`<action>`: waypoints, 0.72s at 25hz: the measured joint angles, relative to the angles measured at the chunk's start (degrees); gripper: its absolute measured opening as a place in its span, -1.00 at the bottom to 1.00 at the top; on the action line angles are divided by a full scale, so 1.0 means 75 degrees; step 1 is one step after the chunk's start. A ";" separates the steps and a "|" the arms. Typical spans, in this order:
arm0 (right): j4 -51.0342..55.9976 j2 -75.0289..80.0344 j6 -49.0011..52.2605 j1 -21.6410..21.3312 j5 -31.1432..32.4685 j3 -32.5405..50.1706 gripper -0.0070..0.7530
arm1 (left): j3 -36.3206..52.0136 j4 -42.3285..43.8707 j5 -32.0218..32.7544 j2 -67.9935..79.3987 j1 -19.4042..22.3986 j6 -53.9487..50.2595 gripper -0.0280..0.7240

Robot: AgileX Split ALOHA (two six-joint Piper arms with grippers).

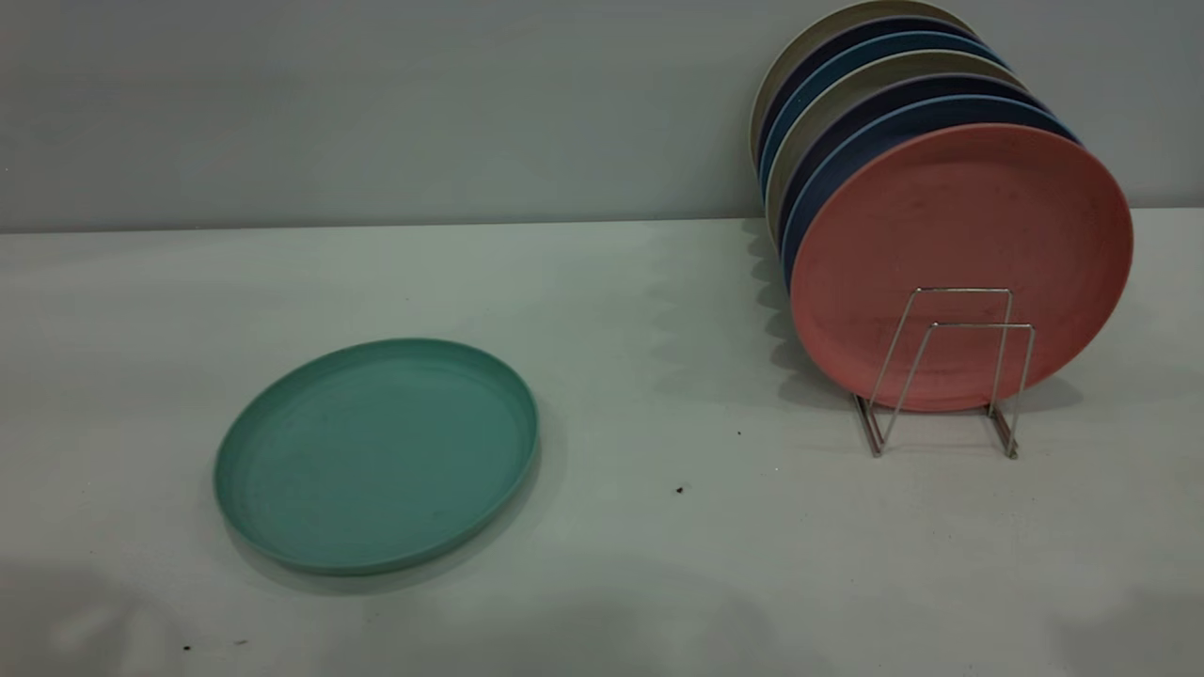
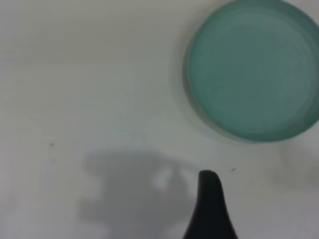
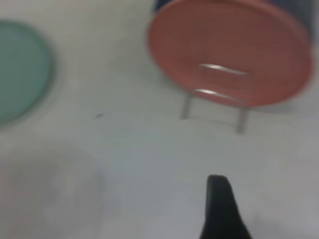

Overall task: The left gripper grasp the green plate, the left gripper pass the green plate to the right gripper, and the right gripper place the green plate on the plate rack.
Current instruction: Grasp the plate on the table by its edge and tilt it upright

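Note:
The green plate (image 1: 376, 456) lies flat on the white table at the left front. It also shows in the left wrist view (image 2: 254, 69) and at the edge of the right wrist view (image 3: 20, 69). The plate rack (image 1: 950, 376) stands at the right, with two wire loops bare at its front; it also shows in the right wrist view (image 3: 219, 94). Neither arm shows in the exterior view. My left gripper (image 2: 212, 209) is above bare table, apart from the green plate. My right gripper (image 3: 222, 209) is above bare table in front of the rack.
A salmon-pink plate (image 1: 959, 254) stands upright in the rack, with several blue, navy and beige plates (image 1: 875, 85) stacked behind it. The grey wall (image 1: 376, 103) runs behind the table. A few dark specks (image 1: 679, 489) lie on the table.

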 joint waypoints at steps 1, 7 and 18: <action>0.0388 0.0363 -0.0436 0.0154 -0.0040 -0.0097 0.33 | -0.0097 -0.0150 -0.0068 0.0331 0.0000 0.0084 0.64; 0.2354 0.2058 -0.2216 0.1524 -0.0419 -0.0414 0.33 | -0.0640 -0.0616 -0.0377 0.2364 0.0000 0.0338 0.64; 0.4687 0.3440 -0.3743 0.2540 -0.0583 -0.0444 0.33 | -0.3304 -0.0670 0.0072 0.6813 0.0395 0.0598 0.64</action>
